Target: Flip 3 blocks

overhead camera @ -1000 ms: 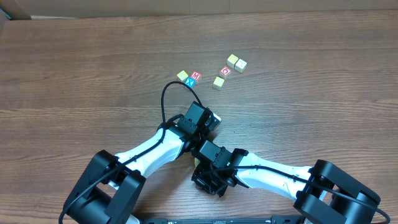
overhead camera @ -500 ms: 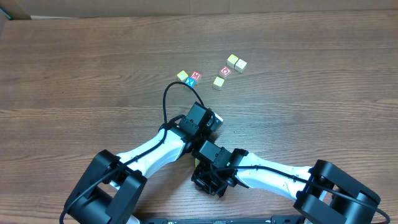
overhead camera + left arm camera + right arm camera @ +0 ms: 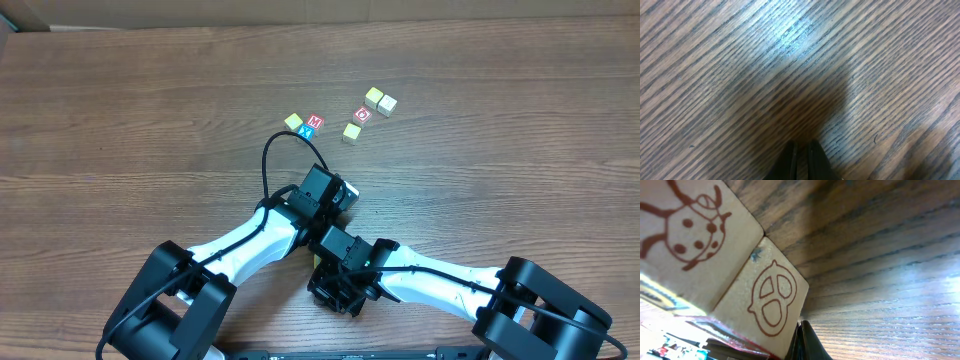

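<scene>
Brown wood-grain table. Two pale tan wooden blocks, red ladybird and pretzel drawings, touch each other at lower left of right wrist view. Right gripper just beside them, fingers together, empty. Left gripper closed over bare wood. Flips done: cannot tell; probably most left.

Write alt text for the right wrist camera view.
Two pale tan block faces fill the left side: a ladybug face and a pretzel face, both drawn in red, against a wood-grain table. The shut right gripper pokes in at the bottom edge, just beside the pretzel face.
</scene>
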`<action>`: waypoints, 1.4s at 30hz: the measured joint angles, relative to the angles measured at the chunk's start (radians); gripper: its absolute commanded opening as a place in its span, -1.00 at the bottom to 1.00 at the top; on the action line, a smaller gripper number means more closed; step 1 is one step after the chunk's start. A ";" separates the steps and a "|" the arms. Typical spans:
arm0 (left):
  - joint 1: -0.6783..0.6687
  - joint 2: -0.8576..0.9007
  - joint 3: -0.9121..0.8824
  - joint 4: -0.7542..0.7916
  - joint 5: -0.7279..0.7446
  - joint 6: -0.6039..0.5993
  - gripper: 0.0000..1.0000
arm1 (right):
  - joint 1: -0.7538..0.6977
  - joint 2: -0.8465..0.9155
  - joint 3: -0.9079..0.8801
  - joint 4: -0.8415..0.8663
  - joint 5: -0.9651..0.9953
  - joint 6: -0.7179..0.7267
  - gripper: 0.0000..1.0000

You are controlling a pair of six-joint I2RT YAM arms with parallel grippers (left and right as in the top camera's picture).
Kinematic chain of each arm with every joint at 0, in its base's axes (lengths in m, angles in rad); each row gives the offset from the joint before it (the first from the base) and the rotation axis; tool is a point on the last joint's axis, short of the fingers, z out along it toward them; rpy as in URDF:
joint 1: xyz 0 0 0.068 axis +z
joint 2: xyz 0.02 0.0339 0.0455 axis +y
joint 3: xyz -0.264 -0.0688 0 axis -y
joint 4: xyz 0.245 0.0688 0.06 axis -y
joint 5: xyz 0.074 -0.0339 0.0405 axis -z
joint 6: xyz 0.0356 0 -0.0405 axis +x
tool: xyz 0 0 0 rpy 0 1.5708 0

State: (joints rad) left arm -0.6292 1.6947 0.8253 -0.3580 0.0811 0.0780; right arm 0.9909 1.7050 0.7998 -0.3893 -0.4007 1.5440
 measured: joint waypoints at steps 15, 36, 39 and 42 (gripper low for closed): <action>-0.009 0.003 -0.002 0.019 -0.003 -0.020 -0.92 | 0.000 0.000 0.000 0.003 0.001 0.000 -0.92; -0.011 0.003 -0.002 0.019 -0.006 -0.023 -0.92 | 0.018 0.000 0.003 -0.016 0.027 0.002 -0.92; -0.011 0.003 -0.002 0.019 -0.007 -0.023 -0.92 | 0.026 0.000 0.003 -0.015 0.042 0.006 -0.92; -0.013 0.003 -0.002 0.018 -0.007 -0.024 -0.92 | 0.028 0.000 0.003 -0.015 0.042 0.008 -0.92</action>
State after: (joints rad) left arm -0.6418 1.6974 0.8238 -0.3405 0.0738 0.0544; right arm 1.0191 1.7046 0.8024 -0.4046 -0.3584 1.5524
